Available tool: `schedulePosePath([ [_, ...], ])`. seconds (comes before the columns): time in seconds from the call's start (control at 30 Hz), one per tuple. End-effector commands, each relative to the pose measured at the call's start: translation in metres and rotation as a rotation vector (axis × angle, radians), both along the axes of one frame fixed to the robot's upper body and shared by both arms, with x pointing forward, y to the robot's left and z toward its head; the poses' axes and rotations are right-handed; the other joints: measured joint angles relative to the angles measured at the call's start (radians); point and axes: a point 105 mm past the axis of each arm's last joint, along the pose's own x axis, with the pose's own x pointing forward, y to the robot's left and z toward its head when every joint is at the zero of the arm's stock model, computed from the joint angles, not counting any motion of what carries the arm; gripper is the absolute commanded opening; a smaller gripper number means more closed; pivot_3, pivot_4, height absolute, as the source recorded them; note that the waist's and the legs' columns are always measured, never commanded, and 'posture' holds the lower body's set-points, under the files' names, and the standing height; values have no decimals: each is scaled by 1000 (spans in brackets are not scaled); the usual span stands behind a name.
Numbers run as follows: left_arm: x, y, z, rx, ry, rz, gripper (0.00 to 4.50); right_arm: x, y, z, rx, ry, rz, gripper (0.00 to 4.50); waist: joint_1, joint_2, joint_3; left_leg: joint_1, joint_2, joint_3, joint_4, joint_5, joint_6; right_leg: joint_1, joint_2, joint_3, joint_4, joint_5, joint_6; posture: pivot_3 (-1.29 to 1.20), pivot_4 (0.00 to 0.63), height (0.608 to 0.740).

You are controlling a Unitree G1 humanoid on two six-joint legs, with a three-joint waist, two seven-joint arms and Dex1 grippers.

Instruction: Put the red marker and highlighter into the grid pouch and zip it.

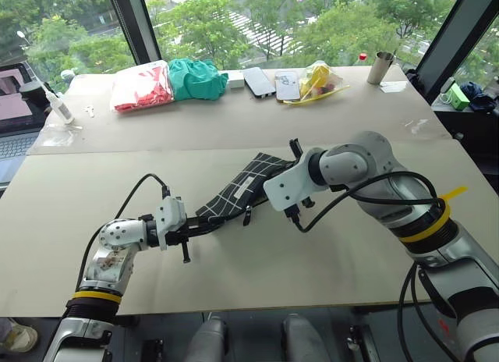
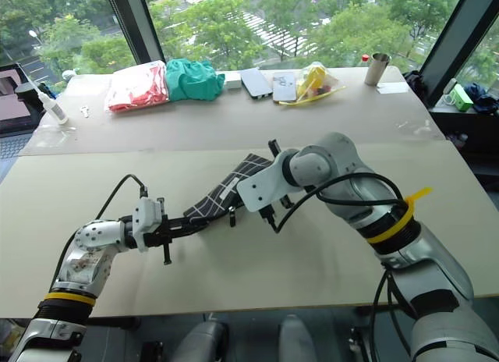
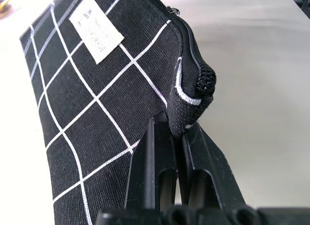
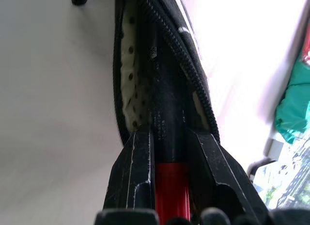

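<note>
Both arms are silver-grey metal with rounded joint housings. Each gripper is black — the left gripper [image 1: 189,236] sits on a white block at the wrist, the right gripper [image 1: 299,152] on a white angular housing. Loose black cables loop along both arms. A yellow band rings each forearm — the right one's tail sticks out. The right gripper's fingers [image 4: 133,176] show fine pale scratches.

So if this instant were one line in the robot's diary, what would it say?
left gripper: shut on grid pouch corner | right gripper: shut on red marker, barrel in pouch's open mouth | highlighter: unseen | zip: open
</note>
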Motion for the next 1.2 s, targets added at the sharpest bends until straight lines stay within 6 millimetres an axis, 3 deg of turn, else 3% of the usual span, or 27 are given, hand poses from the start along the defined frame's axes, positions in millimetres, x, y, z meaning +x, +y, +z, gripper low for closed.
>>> schedulePosePath([
  [0.03, 0, -5, 11, -11, -34, -23, 0, -9, 9, 22, 29, -61, 60, 553, 1, 0, 0, 0, 0, 0, 0, 0, 0, 0, 0, 0, 0, 0, 0, 0, 150, 740],
  [0.23, 2, -7, 14, -12, -40, -31, 0, -10, 11, 5, 36, -9, 69, 553, 1, 0, 0, 0, 0, 0, 0, 0, 0, 0, 0, 0, 0, 0, 0, 0, 150, 740],
  [0.27, 2, -7, 14, -13, -41, -32, 0, -9, 11, 2, 41, -2, 67, 1557, 0, 0, 0, 0, 0, 0, 0, 0, 0, 0, 0, 0, 0, 0, 0, 0, 150, 740],
  [0.33, 3, -8, 15, -14, -42, -33, 0, -7, 12, 0, 59, 8, 60, 2009, 0, 0, 0, 0, 0, 0, 0, 0, 0, 0, 0, 0, 0, 0, 0, 0, 150, 740],
  [0.5, 2, -9, 15, -14, -39, -35, 0, -3, 17, 2, 109, 6, 70, 3806, 0, 0, 0, 0, 0, 0, 0, 0, 0, 0, 0, 0, 0, 0, 0, 0, 150, 740],
  [0.53, 2, -9, 15, -14, -39, -36, 0, 1, 16, 5, 131, -2, 51, 3886, 0, 0, 0, 0, 0, 0, 0, 0, 0, 0, 0, 0, 0, 0, 0, 0, 150, 740],
  [0.57, 2, -9, 14, -15, -38, -36, 0, 3, 12, 10, 141, 2, 32, 4468, 0, 0, 0, 0, 0, 0, 0, 0, 0, 0, 0, 0, 0, 0, 0, 0, 150, 740],
  [0.7, 2, -10, 17, -43, -32, -23, 0, -5, -6, 37, 283, 131, -17, 4468, 3, 0, 0, 0, 0, 0, 0, 0, 0, 0, 0, 0, 0, 0, 0, 0, 150, 740],
  [0.83, 4, -8, 24, -104, -8, 6, 0, -16, -41, 65, 386, 212, -72, 4468, 5, 0, 0, -1, -1, -1, 0, 0, 0, 1, -1, 0, -1, 0, 0, 0, 150, 740],
  [0.93, 7, -7, 32, -165, 20, 31, 0, -18, -65, 74, 472, 257, -148, 4468, 4, 0, 0, 0, 0, -1, 0, 0, 0, 1, 0, 0, -1, 0, 0, 0, 150, 740],
  [1.07, 9, -5, 38, -215, 45, 50, 0, -39, -76, 65, 606, 467, -191, 4468, 4, 0, 0, 0, 0, -1, 0, 0, 0, 1, 0, 0, -1, 0, 0, 0, 150, 740],
  [1.2, 11, -4, 40, -217, 53, 52, 0, -58, -59, 38, 871, 825, -287, 4468, 0, 0, 0, 0, 1, 0, 0, 0, 1, 1, 0, 0, 0, 0, 0, 0, 150, 740],
])
